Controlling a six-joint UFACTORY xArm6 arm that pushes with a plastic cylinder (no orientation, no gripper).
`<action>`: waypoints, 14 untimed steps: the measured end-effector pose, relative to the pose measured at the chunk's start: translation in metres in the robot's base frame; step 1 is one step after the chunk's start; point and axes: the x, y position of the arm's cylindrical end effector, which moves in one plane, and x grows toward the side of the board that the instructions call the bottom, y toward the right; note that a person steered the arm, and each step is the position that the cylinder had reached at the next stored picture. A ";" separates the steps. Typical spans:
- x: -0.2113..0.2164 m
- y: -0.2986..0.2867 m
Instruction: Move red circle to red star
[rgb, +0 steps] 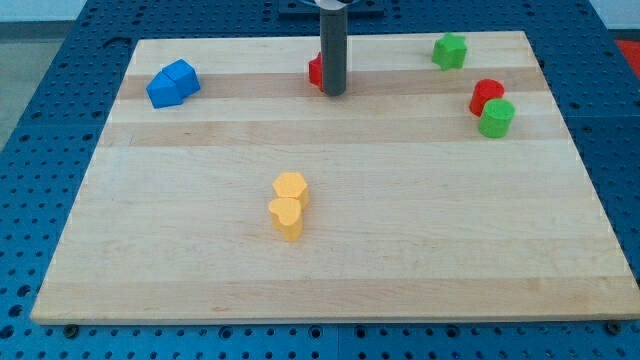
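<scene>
The red circle (486, 95) sits at the view's right, touching a green circle (497, 118) just below it. The red star (316, 71) is near the view's top centre, mostly hidden behind my rod. My tip (334, 93) rests on the board right at the red star's lower right side, far to the left of the red circle.
A green star-like block (450, 50) lies at the top right. Two blue blocks (172, 84) sit together at the top left. Two yellow blocks (288, 205) sit together below the centre. The wooden board (330, 270) is bordered by blue pegboard.
</scene>
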 end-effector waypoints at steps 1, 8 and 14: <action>0.017 0.000; 0.137 0.247; 0.019 0.209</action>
